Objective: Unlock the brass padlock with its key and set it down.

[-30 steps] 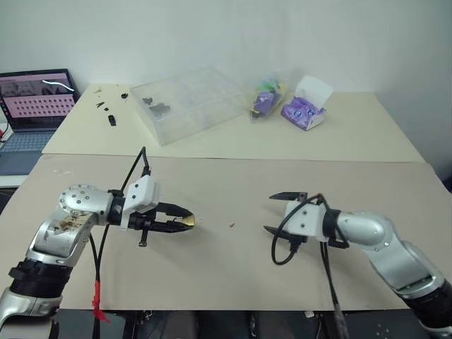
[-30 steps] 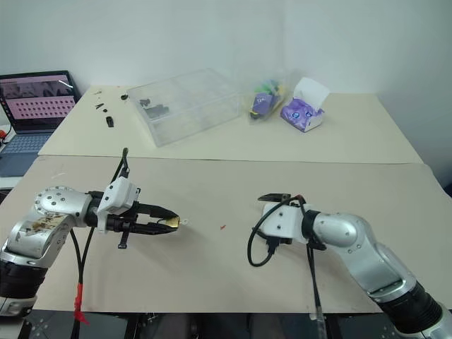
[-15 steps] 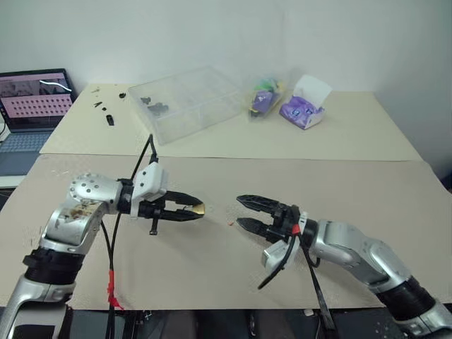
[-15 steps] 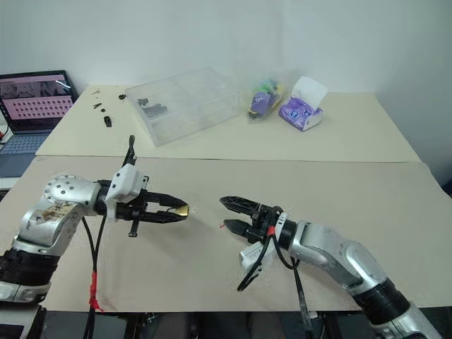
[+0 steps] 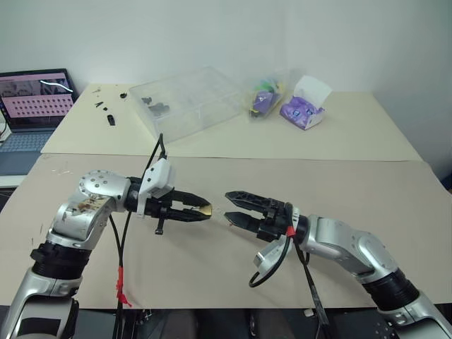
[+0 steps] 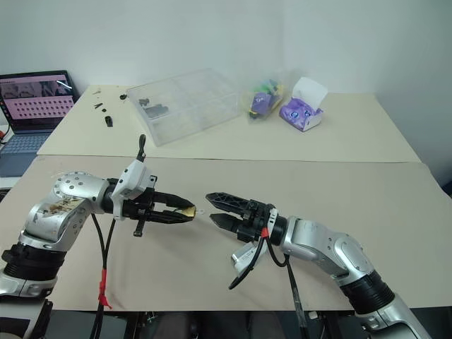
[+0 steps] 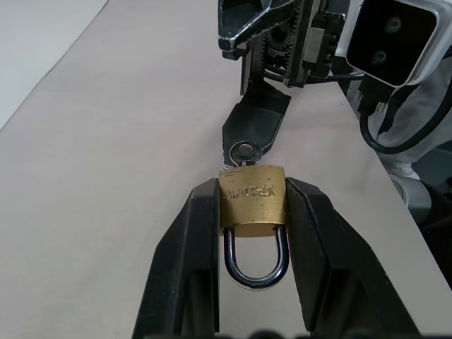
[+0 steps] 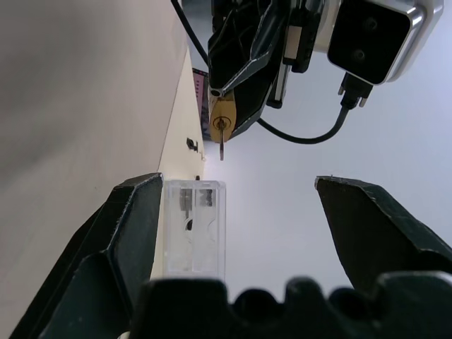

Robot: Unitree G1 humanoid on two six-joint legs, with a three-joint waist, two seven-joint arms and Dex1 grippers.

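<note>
Above the table (image 5: 367, 191), left end effector (image 5: 205, 210) clamping brass padlock (image 7: 252, 198), key (image 7: 244, 152) inserted

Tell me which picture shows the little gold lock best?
The left wrist view: the brass padlock sits close up between the left tool fingers, shackle and key visible. The eye views show a gold speck; the right wrist view shows its keyhole end.

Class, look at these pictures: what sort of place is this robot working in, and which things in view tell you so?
Probably a lab or office workspace: a laptop with its screen on, a clear plastic box of small parts, and a tissue pack sit on plain beige tables by a white wall.
</note>
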